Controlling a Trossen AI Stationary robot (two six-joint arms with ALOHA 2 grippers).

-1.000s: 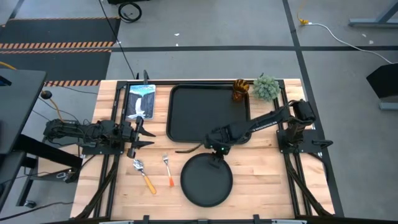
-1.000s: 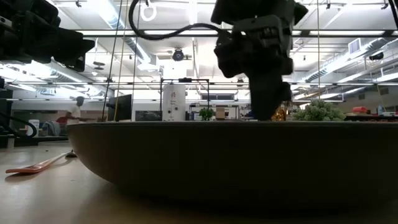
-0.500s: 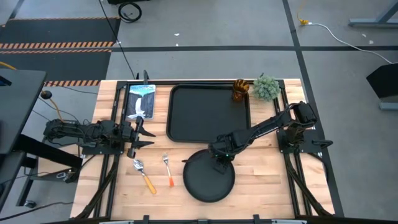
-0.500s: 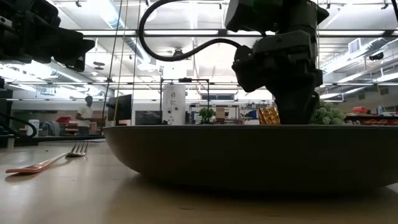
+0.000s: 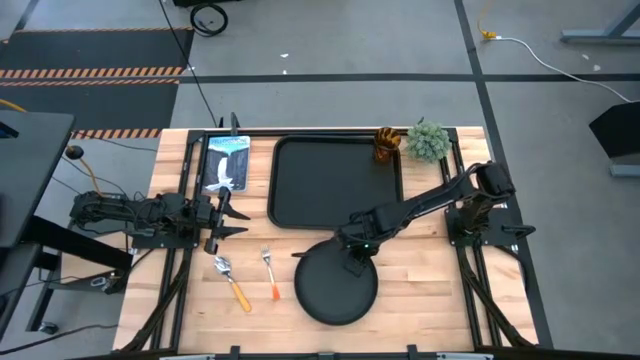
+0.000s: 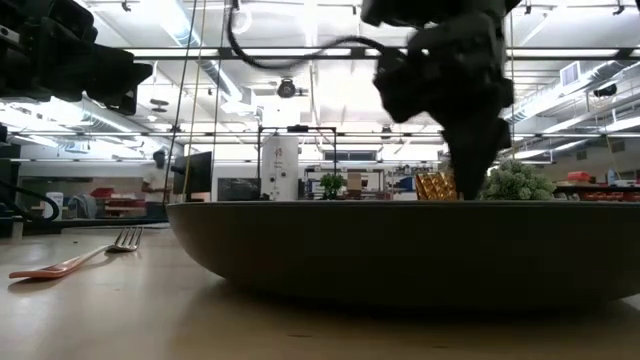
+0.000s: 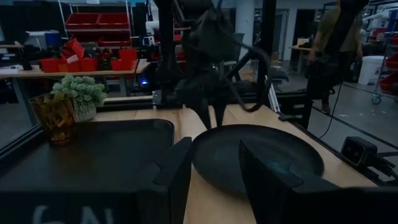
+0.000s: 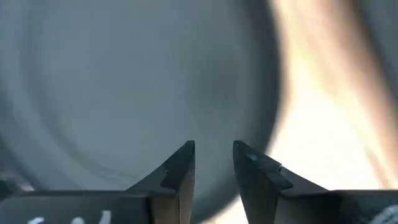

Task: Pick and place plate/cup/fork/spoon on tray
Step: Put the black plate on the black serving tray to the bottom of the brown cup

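The round black plate (image 5: 335, 295) lies flat on the wooden table, just nearer than the black tray (image 5: 335, 185). My right gripper (image 5: 352, 264) points down over the plate's far part; in its wrist view its fingers (image 8: 214, 155) stand a narrow gap apart over the plate (image 8: 124, 81). The amber cup (image 5: 387, 146) stands at the tray's far right corner. The fork (image 5: 270, 270) and spoon (image 5: 230, 280) lie on the table left of the plate. My left gripper (image 5: 238, 220) is open and empty at the table's left, aimed across the tray (image 7: 93, 143). My right gripper comes at the plate's far part (image 5: 350, 272) from above, pointing down, with nothing showing between its fingers. I cannot tell whether its fingertips touch the plate. The plate rests flat on the table.
A small green plant (image 5: 428, 140) stands right of the cup, off the tray. A blue and white packet (image 5: 226, 165) lies left of the tray. The low view shows the fork (image 6: 70, 262) left of the plate (image 6: 400, 250).
My right gripper has moved a little toward the table's right edge. The plate has slid a little toward the right and far edges, uncovering the fork's tines in the low view. In the last half second the plate has stayed put.
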